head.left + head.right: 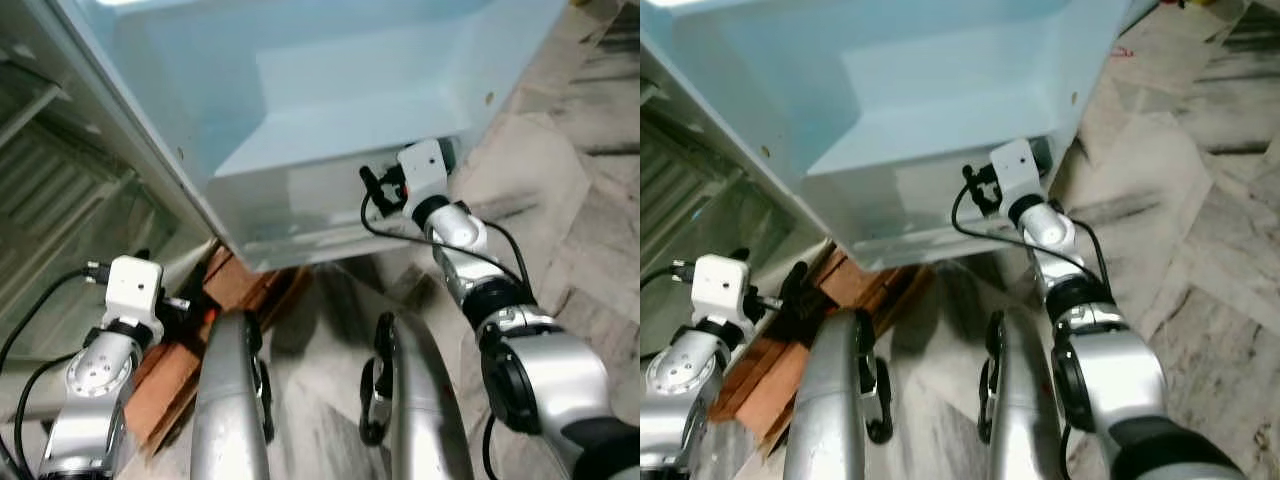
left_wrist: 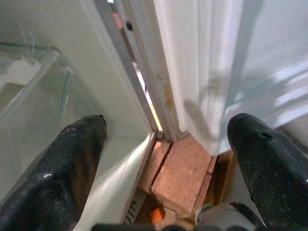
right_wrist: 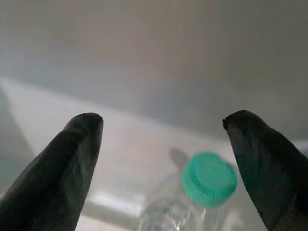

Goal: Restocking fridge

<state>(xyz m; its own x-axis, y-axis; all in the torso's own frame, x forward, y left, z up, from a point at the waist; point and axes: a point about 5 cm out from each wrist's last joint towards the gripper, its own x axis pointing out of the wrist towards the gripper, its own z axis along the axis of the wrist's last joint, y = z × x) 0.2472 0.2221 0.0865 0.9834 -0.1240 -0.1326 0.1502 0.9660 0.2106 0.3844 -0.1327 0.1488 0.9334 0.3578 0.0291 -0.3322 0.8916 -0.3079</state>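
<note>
A clear plastic bottle with a green screw cap [image 3: 209, 179] stands upright in the white door shelf [image 3: 144, 144] of the fridge, its cap just below and between the two black fingers [image 3: 53, 178] of the right tool [image 3: 163, 144]. The cap sits nearer one fingertip than the other, and neither finger touches it. The fingers are spread wide apart and hold nothing. Behind the bottle rises the pale inner wall of the shelf.

From the head views, the right arm reaches forward and its wrist camera [image 1: 424, 168] sits at the lower edge of the open fridge door [image 1: 330, 110], with the tool itself in view at the door's bottom shelf.

The left tool [image 2: 163, 159] hangs low at the hinge side, where the fridge body [image 2: 57, 96] meets the door. Its fingers [image 2: 72, 163] are also spread wide and grip nothing. Between them lie reddish-brown bricks [image 2: 185, 173] under the fridge's front corner, and a glass shelf edge [image 2: 29, 72] shows inside the cabinet beside one finger.

Marbled stone floor [image 1: 560, 190] spreads out to the right of the door, and the robot's two silver legs [image 1: 230, 400] stand on it below.
</note>
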